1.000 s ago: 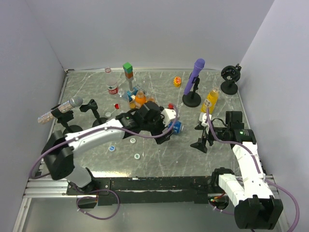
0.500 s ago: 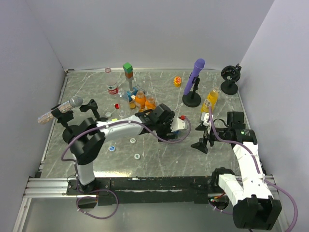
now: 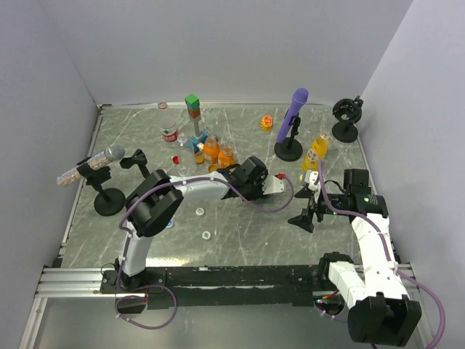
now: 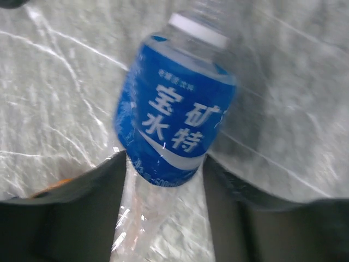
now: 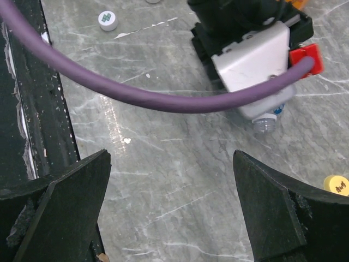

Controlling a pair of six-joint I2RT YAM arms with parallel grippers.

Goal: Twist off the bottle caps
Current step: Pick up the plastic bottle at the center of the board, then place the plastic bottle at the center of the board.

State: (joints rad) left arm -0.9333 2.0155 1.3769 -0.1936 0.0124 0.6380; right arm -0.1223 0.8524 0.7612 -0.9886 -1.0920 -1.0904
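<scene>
The clear plastic bottle [image 4: 133, 218] carries a blue label [image 4: 174, 125] with white characters and a white swoosh. The stone-look table top [image 4: 49, 82] is grey, veined white; the round cable [image 5: 136, 95] purple.

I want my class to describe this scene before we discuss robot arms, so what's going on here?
The left gripper has a blue-labelled bottle between its fingers over the middle of the table, neck pointing toward the right gripper, which hangs wide open just short of it, touching nothing. Whether this bottle's cap is on is unclear. Several loose caps lie on the table, and other bottles stand at the back.
</scene>
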